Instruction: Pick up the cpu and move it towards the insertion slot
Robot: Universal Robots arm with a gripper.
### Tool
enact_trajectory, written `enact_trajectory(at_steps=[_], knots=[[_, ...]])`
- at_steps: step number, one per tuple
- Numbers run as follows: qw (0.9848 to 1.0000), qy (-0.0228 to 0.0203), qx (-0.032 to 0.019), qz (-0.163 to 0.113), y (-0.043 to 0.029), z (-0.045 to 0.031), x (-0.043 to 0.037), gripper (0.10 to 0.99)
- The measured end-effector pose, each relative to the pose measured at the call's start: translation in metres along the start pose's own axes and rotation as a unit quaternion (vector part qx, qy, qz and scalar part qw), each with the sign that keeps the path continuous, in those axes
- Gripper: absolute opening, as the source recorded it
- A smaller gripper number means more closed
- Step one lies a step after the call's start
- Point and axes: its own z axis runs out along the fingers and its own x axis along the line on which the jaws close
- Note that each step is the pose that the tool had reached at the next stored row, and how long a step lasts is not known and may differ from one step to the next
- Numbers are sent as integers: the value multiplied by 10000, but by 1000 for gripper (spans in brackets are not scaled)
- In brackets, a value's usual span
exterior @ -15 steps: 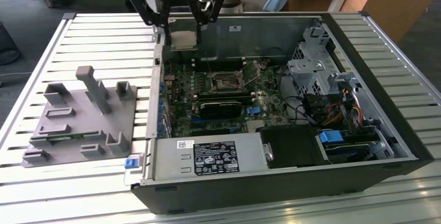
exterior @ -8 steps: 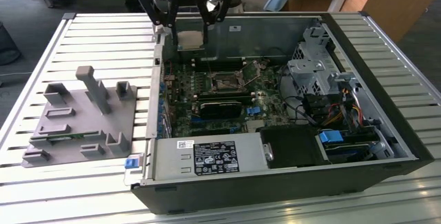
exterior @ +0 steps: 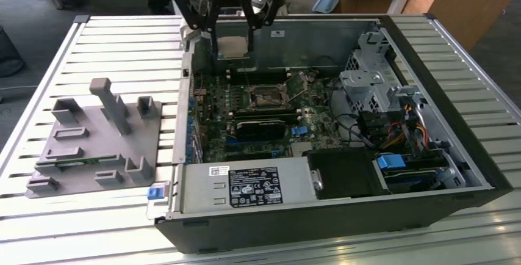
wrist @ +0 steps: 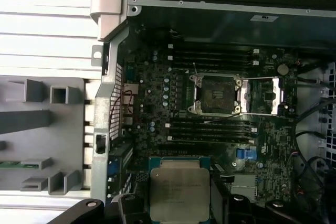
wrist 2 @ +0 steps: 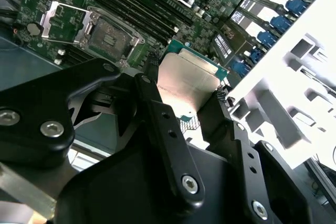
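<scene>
Black bolted linkage arms of the gripper (wrist 2: 197, 95) fill the foreground in the second wrist view, its two fingers clamped on opposite edges of the cpu (wrist 2: 186, 80), a small flat square chip with a silvery metal top. In the exterior view the gripper (exterior: 232, 44) holds the chip (exterior: 232, 46) in the air over the far edge of the open black computer case (exterior: 326, 225). The insertion slot (exterior: 267, 98), a square silver-framed socket with a dark centre, lies on the green motherboard below, uncovered. A grey plastic fixture (exterior: 89, 143) sits on the slatted bench beside the case.
</scene>
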Motion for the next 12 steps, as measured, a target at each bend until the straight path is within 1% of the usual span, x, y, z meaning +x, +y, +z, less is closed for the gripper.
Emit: enact_trajectory(at_steps=[12], knots=[[10000, 0, -1, 0, -4, 3, -150, 545]])
